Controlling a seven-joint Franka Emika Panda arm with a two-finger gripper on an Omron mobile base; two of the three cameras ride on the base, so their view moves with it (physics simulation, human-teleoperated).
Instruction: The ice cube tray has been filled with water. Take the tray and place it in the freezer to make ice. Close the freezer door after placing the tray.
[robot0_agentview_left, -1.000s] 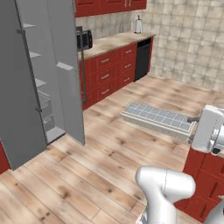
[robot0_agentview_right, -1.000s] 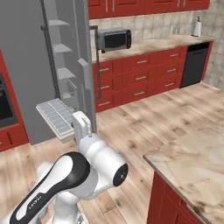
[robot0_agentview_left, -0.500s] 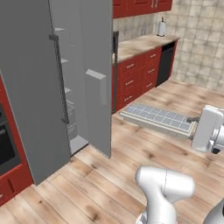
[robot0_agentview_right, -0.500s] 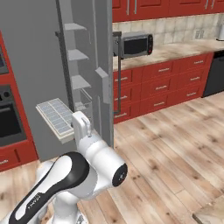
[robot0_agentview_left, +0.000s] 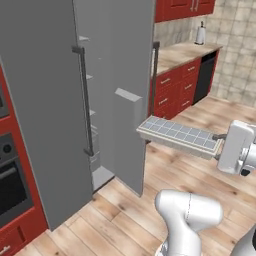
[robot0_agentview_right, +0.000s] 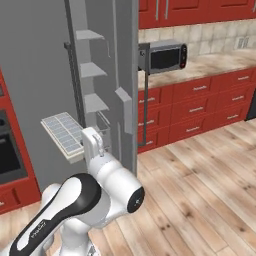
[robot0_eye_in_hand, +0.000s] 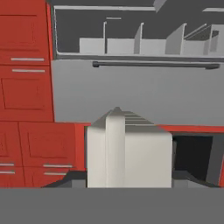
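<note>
The gripper (robot0_agentview_left: 220, 137) is clamped on one short end of the ice cube tray (robot0_agentview_left: 179, 135), which it holds level in the air, out in front of the freezer (robot0_agentview_left: 45, 100) and not yet inside it. In the left base view the tray's grid of pale cells runs from the white hand toward the freezer door (robot0_agentview_left: 127, 75), which stands swung open, and the tray's far end lies just before the door's near edge; a small bin juts from the door's inner face above that end. This view also looks into the freezer's opening, where shelf edges show beside the other door's dark bar handle (robot0_agentview_left: 85, 100), and a black oven (robot0_agentview_left: 10, 185) sits low in the red cabinets to the freezer's left. The right base view shows what the left one hides: the tray (robot0_agentview_right: 64, 134) seen from behind the arm, sticking out to the left of the open door (robot0_agentview_right: 125, 85), with the freezer's stepped inner shelves (robot0_agentview_right: 92, 70) rising above it, and a microwave (robot0_agentview_right: 164, 56) on the counter beyond the freezer. In the hand view the tray (robot0_eye_in_hand: 129, 151) is seen end-on as a pale block rising from the bottom centre, pointing at the freezer's grey door and its bar handle, which lie sideways across the frame
</note>
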